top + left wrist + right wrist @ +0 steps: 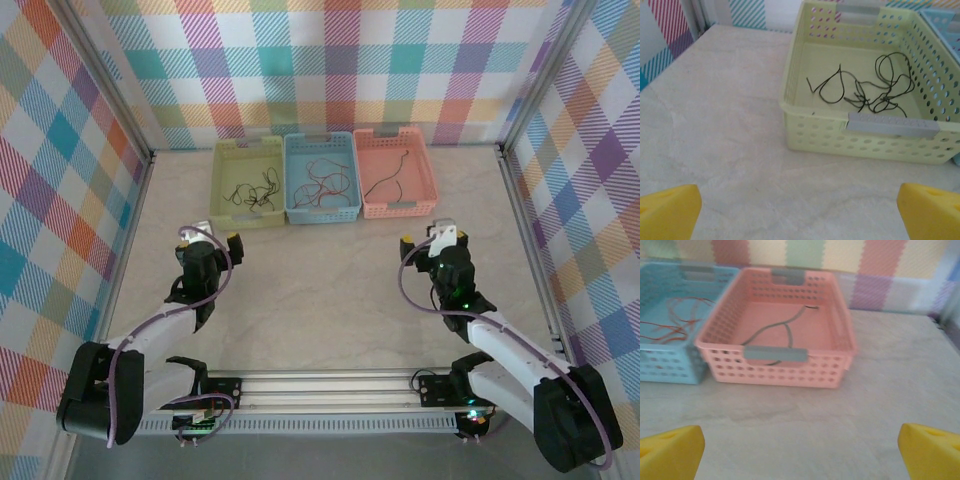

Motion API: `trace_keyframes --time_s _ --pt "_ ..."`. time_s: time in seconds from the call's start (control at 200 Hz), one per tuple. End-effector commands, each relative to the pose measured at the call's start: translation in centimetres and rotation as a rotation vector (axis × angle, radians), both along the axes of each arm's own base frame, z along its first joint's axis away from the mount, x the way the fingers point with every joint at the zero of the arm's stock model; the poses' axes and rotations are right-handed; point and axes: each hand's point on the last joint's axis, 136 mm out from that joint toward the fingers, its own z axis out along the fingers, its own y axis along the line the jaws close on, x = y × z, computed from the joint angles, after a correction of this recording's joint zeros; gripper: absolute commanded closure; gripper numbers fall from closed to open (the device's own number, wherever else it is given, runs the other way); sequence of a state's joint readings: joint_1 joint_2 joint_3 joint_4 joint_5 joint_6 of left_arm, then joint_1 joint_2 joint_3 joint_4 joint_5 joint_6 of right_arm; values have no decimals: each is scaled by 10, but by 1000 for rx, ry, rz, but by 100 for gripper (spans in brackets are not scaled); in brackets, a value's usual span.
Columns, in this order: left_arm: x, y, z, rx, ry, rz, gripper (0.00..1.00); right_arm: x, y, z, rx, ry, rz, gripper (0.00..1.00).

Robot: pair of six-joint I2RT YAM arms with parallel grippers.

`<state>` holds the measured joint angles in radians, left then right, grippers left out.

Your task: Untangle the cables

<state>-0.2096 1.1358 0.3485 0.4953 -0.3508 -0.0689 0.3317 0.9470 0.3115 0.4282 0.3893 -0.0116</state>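
Note:
The cables lie sorted in three baskets at the back of the table. Black cables curl in the yellow-green basket. Red cables sit in the blue basket. One dark greenish cable lies in the pink basket. My left gripper hovers open over bare table in front of the yellow-green basket. My right gripper stands open in front of the pink basket, nothing between its fingers.
Checked walls close in the table on the left, right and back. Metal rails run along the side edges. Bare marbled table stretches between the two arms and the baskets.

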Motion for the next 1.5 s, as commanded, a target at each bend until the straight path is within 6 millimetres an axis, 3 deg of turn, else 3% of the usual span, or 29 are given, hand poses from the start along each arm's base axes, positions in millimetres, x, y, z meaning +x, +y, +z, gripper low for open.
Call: trace_keyframes --time_s 0.0,0.115,0.3,0.36,0.55,0.735,0.815,0.855,1.5 --pt "10 1 -3 29 -29 -24 0 2 -31 -3 32 -14 -130 1" --pt "21 5 -17 55 -12 -25 0 8 -43 -19 71 29 -166 1" --pt "43 10 -35 39 15 -52 0 26 -47 -43 60 72 -163 1" --pt "46 6 -42 31 47 -85 0 36 -45 -39 65 48 -154 1" --pt "45 -9 -53 43 37 -173 0 50 -35 -38 15 -9 -66 2" --pt "47 -7 -55 42 51 -162 0 61 -34 -56 50 27 -13 2" --pt "51 -3 -57 -4 75 -168 0 74 -42 -67 91 54 -26 1" --pt "51 -2 -57 -13 74 -170 0 72 -45 -71 134 120 -8 0" --pt "51 -2 -57 -13 72 -170 0 72 -37 -70 134 110 49 0"
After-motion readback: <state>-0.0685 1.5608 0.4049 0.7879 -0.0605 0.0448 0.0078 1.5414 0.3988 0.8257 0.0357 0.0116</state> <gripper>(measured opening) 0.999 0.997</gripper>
